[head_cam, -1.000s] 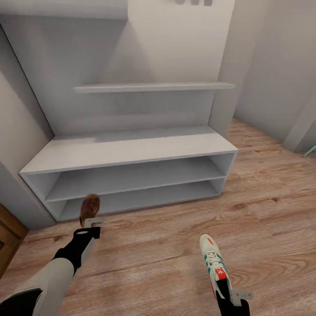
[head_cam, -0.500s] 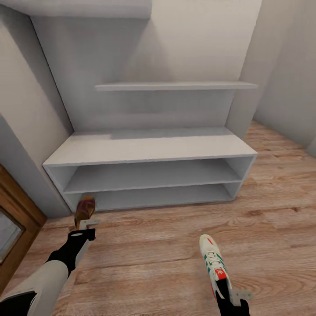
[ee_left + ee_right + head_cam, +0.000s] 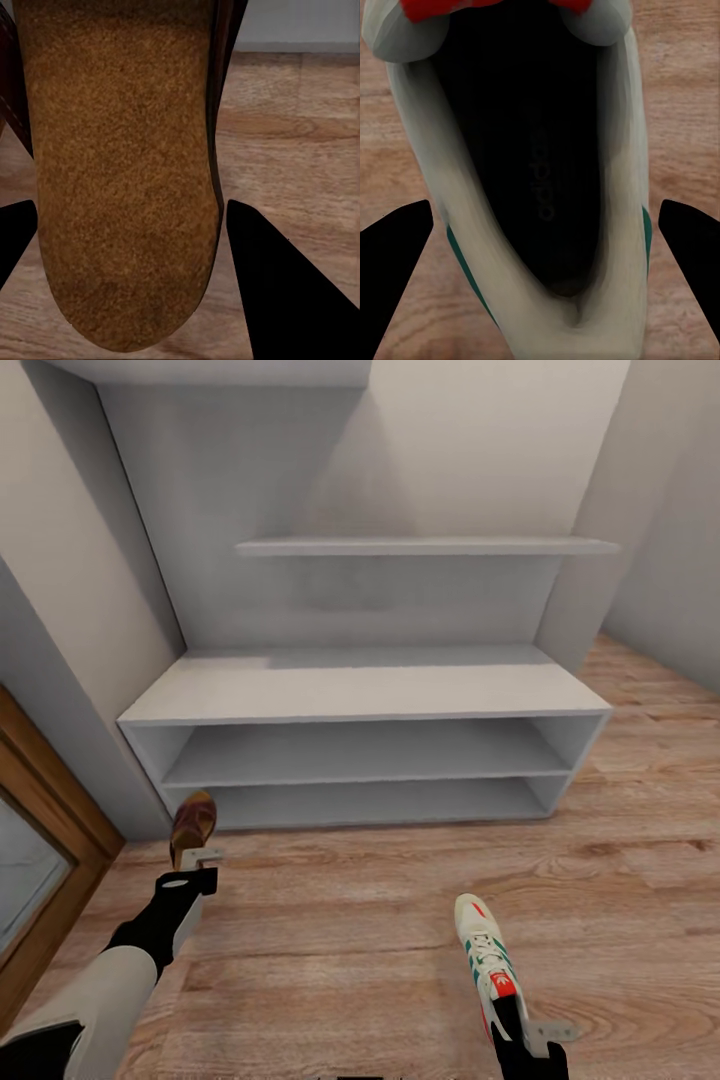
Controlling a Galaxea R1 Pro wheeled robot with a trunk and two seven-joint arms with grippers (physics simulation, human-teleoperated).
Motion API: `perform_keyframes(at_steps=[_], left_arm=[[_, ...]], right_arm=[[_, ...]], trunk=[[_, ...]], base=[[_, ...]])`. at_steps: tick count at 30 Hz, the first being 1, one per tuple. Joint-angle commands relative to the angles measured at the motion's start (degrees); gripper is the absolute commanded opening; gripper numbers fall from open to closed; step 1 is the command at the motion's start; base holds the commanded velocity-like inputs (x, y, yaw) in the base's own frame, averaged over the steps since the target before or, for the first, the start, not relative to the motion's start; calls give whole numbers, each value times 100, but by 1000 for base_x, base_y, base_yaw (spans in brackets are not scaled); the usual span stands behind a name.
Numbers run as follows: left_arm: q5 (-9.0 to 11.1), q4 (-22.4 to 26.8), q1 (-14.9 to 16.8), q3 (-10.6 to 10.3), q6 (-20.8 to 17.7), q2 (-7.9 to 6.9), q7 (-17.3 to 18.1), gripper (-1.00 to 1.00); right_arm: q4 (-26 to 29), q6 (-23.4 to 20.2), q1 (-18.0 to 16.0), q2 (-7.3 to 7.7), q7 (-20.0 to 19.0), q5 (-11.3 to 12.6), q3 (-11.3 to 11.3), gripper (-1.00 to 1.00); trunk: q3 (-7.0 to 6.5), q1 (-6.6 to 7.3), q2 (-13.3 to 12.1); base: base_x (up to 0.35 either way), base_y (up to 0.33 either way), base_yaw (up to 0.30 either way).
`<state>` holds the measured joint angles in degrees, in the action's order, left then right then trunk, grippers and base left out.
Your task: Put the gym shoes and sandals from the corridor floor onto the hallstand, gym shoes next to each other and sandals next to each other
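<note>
From the head camera, your left gripper clamps a brown sandal before the hallstand's lower left corner; your right gripper clasps a cream gym shoe over grained wood-plank floor. In the left wrist view, the sandal's grainy suede-like footbed sits between dark fingers. In the right wrist view, the gym shoe's dark oval opening sits between the fingers.

Brown wooden door frame with glass pane, beside pale grey walls.
</note>
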<state>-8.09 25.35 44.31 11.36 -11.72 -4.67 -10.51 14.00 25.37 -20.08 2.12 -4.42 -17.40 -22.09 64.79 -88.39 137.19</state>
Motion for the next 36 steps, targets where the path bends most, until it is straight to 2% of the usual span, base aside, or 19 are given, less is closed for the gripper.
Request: perform_keyframes(at_steps=[1, 3, 12, 23, 31, 36], left_arm=[[-79, 20, 10, 21, -46, 16, 9, -100], [-80, 27, 17, 18, -52, 29, 7, -100], [-91, 40, -24, -19, 17, 54, 0, -100], [-107, 37, 19, -29, -16, 63, -11, -100], [-113, 48, 49, -30, -3, 79, -25, -100], [-113, 49, 51, -31, -5, 79, -29, -100]], right_arm=[[-3, 21, -4, -1, -50, -17, -50, -100], [-3, 21, -4, -1, -46, -17, -53, -100], [-3, 21, -4, 9, -42, -9, -67, -100], [6, 29, -4, 19, -68, -27, -49, -100], [6, 29, -4, 25, -65, -28, -50, -100], [0, 29, -4, 25, -60, -33, -50, -100]], trunk=[[27, -21, 43], [75, -65, 124], [148, -65, 124], [158, -65, 124], [158, -65, 124], [158, -65, 124]], base=[[0, 0, 5], [0, 0, 3], [2, 0, -27], [275, 0, -7], [52, 0, 0], [244, 0, 0]])
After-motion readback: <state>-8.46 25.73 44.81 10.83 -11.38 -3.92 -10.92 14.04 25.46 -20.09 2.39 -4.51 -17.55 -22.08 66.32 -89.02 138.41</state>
